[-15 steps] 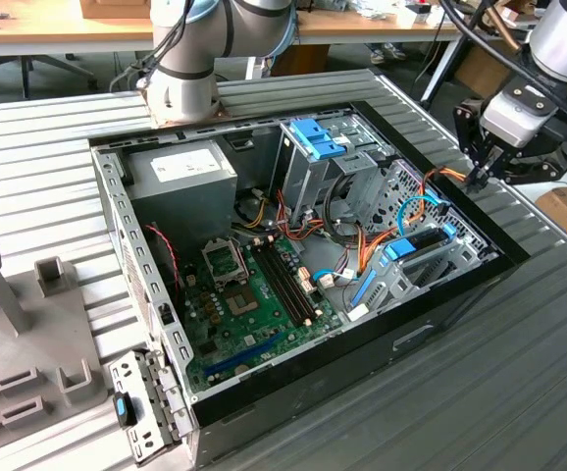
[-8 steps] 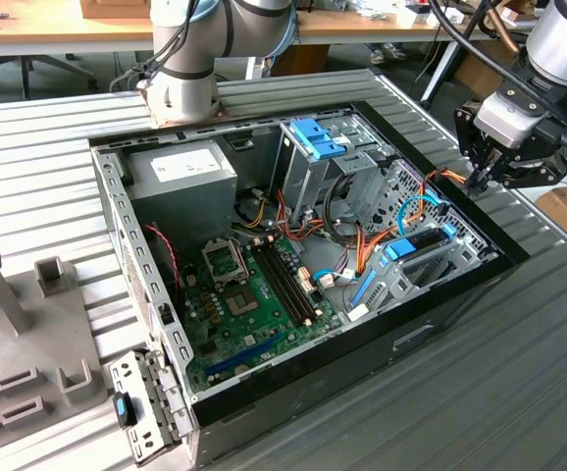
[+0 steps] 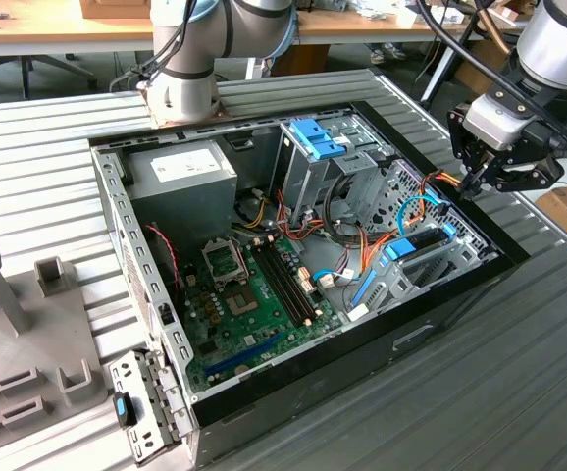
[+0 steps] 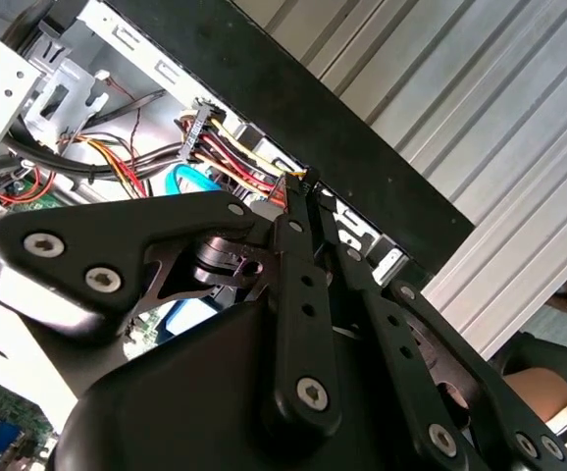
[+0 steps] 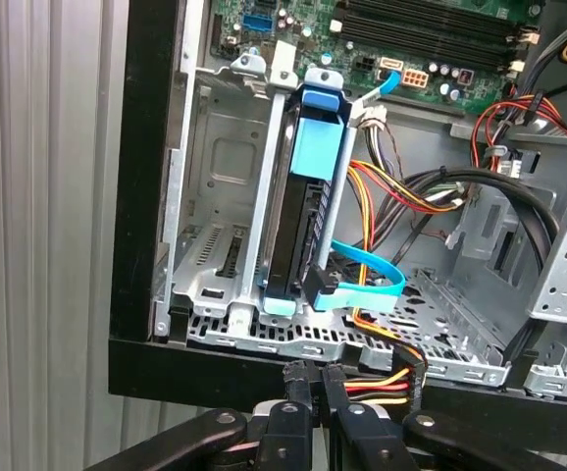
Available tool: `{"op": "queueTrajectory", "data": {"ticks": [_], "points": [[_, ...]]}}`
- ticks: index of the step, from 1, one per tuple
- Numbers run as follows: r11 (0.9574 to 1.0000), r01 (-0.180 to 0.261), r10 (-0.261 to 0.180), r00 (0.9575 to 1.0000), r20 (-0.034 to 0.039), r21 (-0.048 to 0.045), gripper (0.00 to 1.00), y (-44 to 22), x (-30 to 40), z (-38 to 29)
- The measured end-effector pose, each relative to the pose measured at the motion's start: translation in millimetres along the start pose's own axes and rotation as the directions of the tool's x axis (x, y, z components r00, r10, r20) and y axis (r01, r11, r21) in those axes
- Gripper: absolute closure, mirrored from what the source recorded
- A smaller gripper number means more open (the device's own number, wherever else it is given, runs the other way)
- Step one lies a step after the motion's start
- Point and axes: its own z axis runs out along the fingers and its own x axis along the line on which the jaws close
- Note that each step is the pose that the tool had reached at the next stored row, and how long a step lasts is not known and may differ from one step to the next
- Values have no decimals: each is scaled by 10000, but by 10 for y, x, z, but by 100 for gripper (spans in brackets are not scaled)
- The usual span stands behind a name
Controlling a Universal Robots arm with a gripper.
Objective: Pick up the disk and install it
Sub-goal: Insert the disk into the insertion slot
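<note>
Claw [image 5: 311, 374] pressed together at case [image 5: 146, 196] edge; disk [image 5: 298, 235] seated edge-on (label hidden).

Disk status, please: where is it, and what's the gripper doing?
Gripper shut, at case rim. Disk seated in bay. Cables beside gripper.

The tool [image 3: 471, 184] is held tilted just above the case [image 3: 362, 341] rim, fingers [image 5: 298, 389] pressed together.

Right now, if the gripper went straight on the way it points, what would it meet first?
The gripper would likely meet the computer case's black rim first, right ahead of its tips, beside the yellow-red wire bundle; depth is unclear.
</note>
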Motion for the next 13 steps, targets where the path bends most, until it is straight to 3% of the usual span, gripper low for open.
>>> {"op": "queueTrajectory", "data": {"ticks": [10,13], "points": [[10000,-49,49,10000,-13,1,83,25,-5,-6],[9999,-110,110,9999,-23,4,83,84,-16,-22]]}}
